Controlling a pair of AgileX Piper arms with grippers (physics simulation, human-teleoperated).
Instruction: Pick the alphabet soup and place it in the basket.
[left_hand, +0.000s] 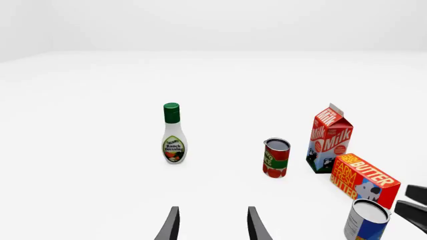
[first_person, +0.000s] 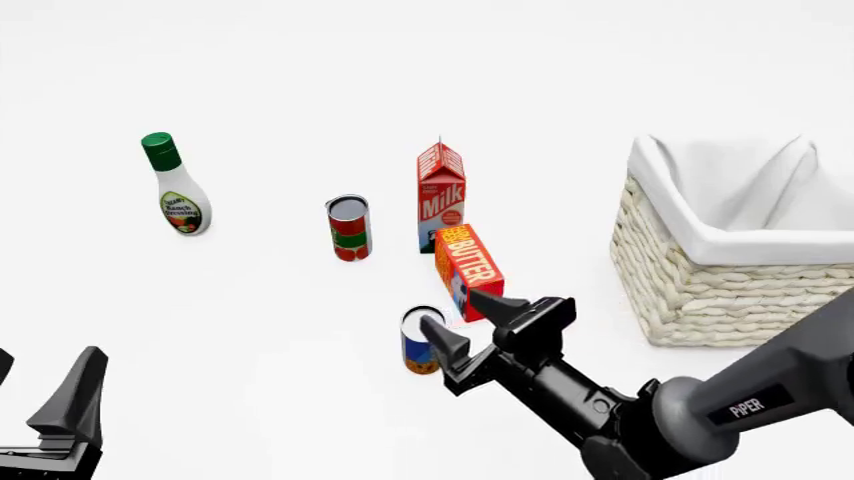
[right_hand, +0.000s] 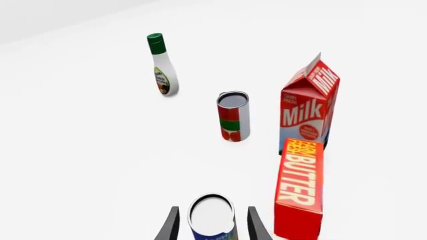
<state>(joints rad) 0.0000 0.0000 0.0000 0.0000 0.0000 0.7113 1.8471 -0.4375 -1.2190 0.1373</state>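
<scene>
The alphabet soup (first_person: 418, 348) is a small can with a blue label and a silver top, standing upright in front of the butter box. It also shows in the right wrist view (right_hand: 212, 216) and the left wrist view (left_hand: 367, 220). My right gripper (first_person: 462, 322) is open with a finger on each side of the can, small gaps showing in the right wrist view (right_hand: 212, 227). The wicker basket (first_person: 707, 285) with white lining stands to the right. My left gripper (first_person: 40, 388) is open and empty at the near left, also seen in its own wrist view (left_hand: 212, 227).
A red-and-green can (first_person: 348, 228), a milk carton (first_person: 441, 195) and a butter box (first_person: 467, 268) stand just behind the soup. A ranch dressing bottle (first_person: 174, 185) stands at the far left. The butter box is close beside my right gripper.
</scene>
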